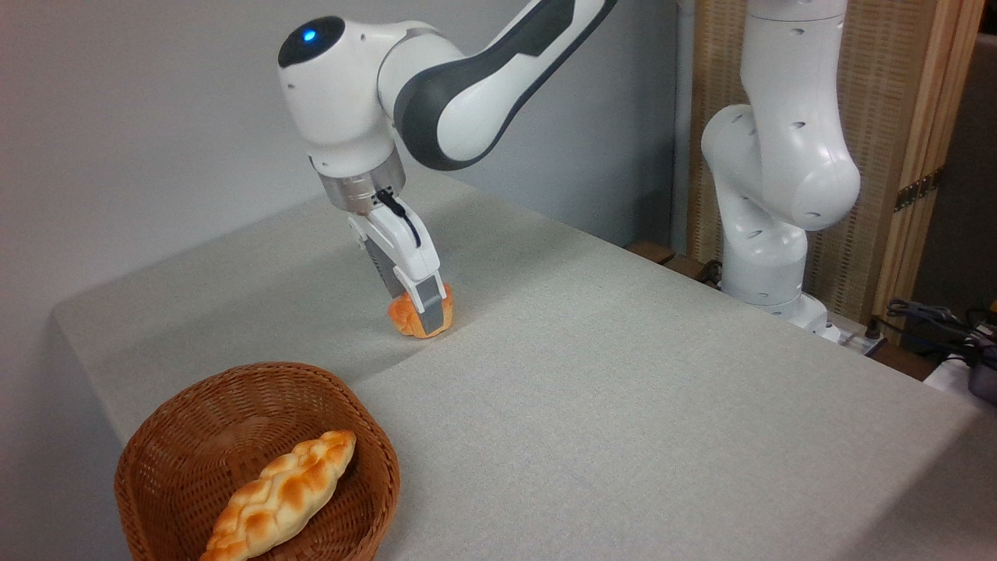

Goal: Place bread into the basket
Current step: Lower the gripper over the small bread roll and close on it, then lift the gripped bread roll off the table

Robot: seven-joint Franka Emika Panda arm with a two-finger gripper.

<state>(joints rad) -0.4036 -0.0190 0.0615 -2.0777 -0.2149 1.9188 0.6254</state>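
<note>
The bread [406, 315], a small golden-orange chunk, sits on the grey table near its middle. My gripper [424, 309] reaches down onto it from above, its fingers [431, 302] on either side of the piece and wide open; the bread still looks to rest on the cloth. The basket [183, 425], round brown wicker, stands at the front left corner, well apart from the gripper. The near finger hides part of the bread.
A long braided golden loaf [284, 492] lies inside the basket. The arm's white base [771, 195] stands at the back right, with cables [935, 319] beside it. The table edge [86, 366] runs close behind the basket on the left.
</note>
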